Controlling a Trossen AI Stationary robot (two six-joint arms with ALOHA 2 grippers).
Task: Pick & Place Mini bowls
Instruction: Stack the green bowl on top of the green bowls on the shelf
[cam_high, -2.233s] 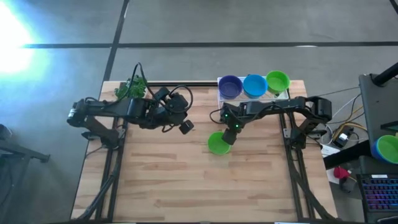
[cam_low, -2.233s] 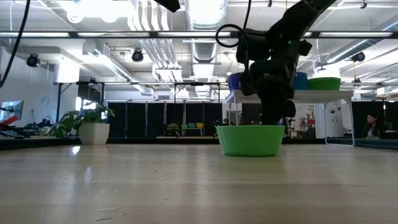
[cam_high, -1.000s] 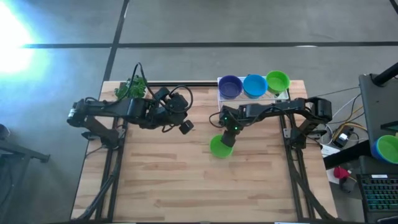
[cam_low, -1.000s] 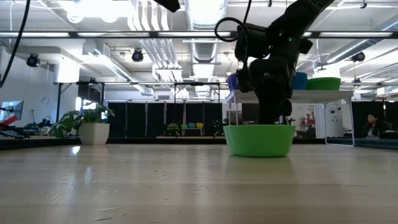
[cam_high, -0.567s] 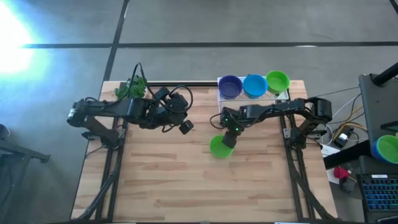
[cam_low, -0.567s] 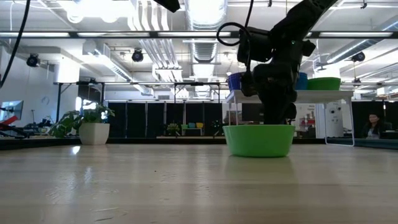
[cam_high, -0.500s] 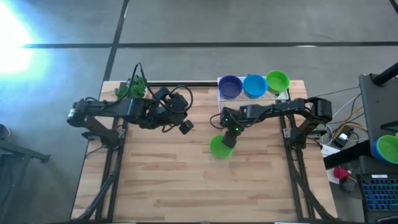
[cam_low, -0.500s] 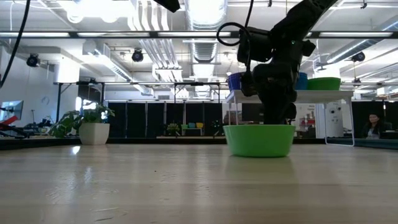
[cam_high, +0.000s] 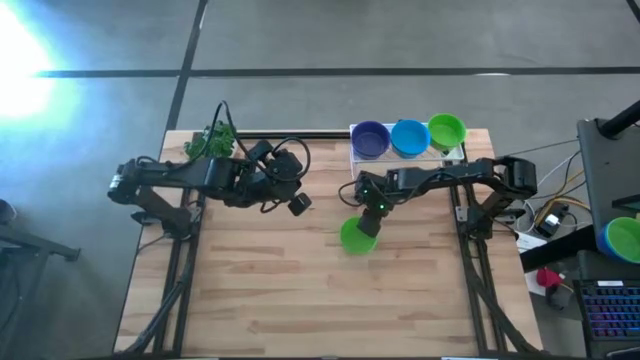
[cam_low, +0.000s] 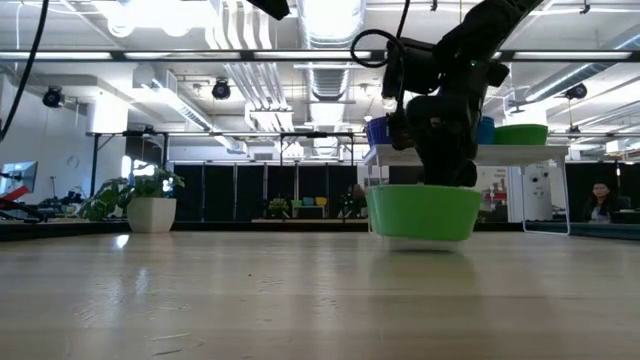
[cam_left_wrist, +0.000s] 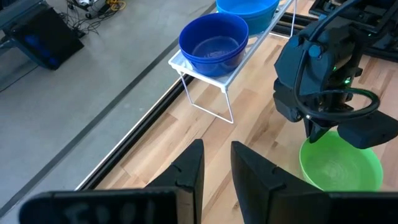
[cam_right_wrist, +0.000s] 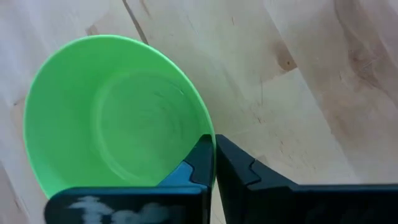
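Observation:
A bright green mini bowl (cam_high: 357, 238) hangs just above the table's middle, with my right gripper (cam_right_wrist: 214, 146) shut on its rim. The low view shows this bowl (cam_low: 425, 212) with a shadow under it. More mini bowls sit on a white wire rack (cam_high: 455, 152) at the far right: purple (cam_high: 371, 139), sky blue (cam_high: 409, 137) and green (cam_high: 446, 131). My left gripper (cam_left_wrist: 215, 163) hovers above the table's far left part, open and holding nothing. My right gripper pinches the green bowl's rim (cam_right_wrist: 202, 134) on its far side, one finger inside the bowl and one outside. The fingers come steeply from above, slanting in from the far right. The bowl hangs mouth up, nearly level, just clear of the table.
A leafy toy plant (cam_high: 213, 140) stands at the table's far left corner. The rack's wire legs (cam_left_wrist: 208, 102) stand on the far edge. Bare wood (cam_high: 300, 290) covers the near half. Off the table to the right sits another stack of bowls (cam_high: 622, 238).
The green bowl stood on the table a second ago. It has now come up a little with my right gripper and hangs just clear of the wood.

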